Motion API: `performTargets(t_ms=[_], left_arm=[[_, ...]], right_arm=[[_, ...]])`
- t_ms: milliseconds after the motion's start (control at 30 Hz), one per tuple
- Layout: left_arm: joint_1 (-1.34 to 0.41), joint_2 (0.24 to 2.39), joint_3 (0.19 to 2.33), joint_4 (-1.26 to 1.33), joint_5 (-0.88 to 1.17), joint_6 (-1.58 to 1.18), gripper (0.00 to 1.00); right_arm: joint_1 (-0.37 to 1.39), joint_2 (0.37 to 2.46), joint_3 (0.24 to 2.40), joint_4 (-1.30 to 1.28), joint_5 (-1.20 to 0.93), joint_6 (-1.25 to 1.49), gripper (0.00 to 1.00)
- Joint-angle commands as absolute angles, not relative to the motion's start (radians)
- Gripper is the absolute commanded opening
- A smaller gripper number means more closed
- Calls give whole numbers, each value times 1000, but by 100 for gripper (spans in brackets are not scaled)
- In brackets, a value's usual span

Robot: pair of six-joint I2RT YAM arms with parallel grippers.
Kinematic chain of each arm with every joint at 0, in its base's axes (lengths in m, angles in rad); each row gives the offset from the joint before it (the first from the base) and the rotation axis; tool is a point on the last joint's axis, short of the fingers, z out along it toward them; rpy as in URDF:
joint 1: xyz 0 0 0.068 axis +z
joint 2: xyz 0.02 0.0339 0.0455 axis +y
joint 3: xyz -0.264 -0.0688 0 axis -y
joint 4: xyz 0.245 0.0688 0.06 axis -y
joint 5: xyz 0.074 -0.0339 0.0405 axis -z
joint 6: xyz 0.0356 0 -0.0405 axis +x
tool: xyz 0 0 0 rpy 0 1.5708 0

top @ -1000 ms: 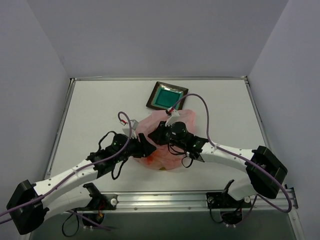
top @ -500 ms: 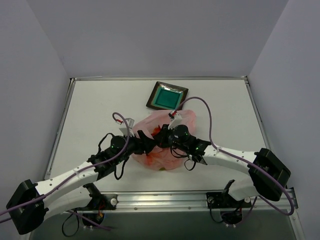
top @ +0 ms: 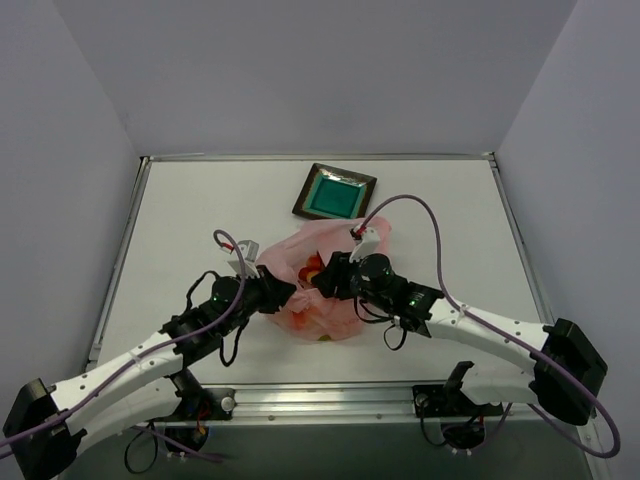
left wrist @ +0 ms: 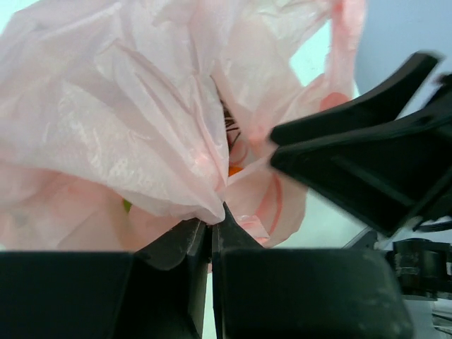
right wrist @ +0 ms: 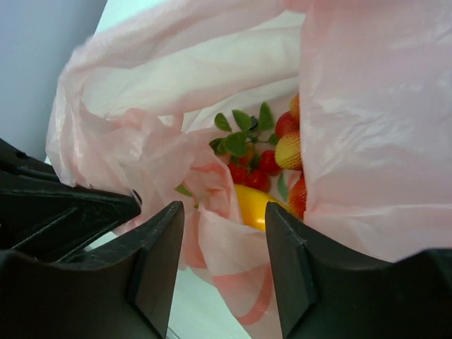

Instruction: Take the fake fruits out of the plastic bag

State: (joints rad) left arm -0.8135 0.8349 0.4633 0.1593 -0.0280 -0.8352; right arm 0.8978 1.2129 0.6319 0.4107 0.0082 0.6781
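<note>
The pink plastic bag (top: 335, 300) lies crumpled at the table's middle, its mouth facing my right gripper. My left gripper (top: 283, 290) is shut on a fold of the bag's edge (left wrist: 205, 205) and holds it up. My right gripper (top: 326, 279) is open at the bag's mouth, with the bag's lower lip (right wrist: 233, 240) between its fingers. Inside the bag I see a yellow mango (right wrist: 256, 205), small red pieces (right wrist: 268, 164) with green leaves (right wrist: 240, 135), and a yellow-red fruit (right wrist: 289, 150). In the top view the fruits show only as red, orange and yellow patches (top: 312, 268).
A square teal plate (top: 335, 192) with a dark rim stands behind the bag. My right gripper's fingers (left wrist: 367, 152) show close beside the pinched fold in the left wrist view. My left gripper's black body (right wrist: 63, 208) sits just left of the bag's mouth.
Both wrists have drawn back from each other, the left one leftward with the bag's edge in it, the right one rightward. The bag's mouth now stands wider and higher.
</note>
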Motion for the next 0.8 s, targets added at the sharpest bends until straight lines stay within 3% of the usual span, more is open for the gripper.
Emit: performTargets(t_ms=[0, 333, 500, 567, 600, 700, 767], left_arm=[[-816, 758, 511, -59, -104, -793, 2], [-807, 736, 543, -198, -149, -752, 2], [-801, 764, 584, -199, -164, -704, 2], [-798, 775, 591, -193, -163, -695, 2], [-796, 784, 591, -183, -163, -693, 2], [-787, 802, 583, -155, -147, -695, 2], [-782, 811, 574, -146, -134, -698, 2]], right_arm=[[891, 1150, 760, 217, 123, 536, 46], [882, 1426, 957, -6, 98, 370, 45], [922, 1399, 953, -92, -63, 339, 48], [933, 1350, 942, -126, -89, 344, 40], [934, 1333, 939, -136, -110, 351, 30], [937, 1279, 901, -150, -167, 386, 16], [937, 1269, 871, -149, -213, 411, 16]])
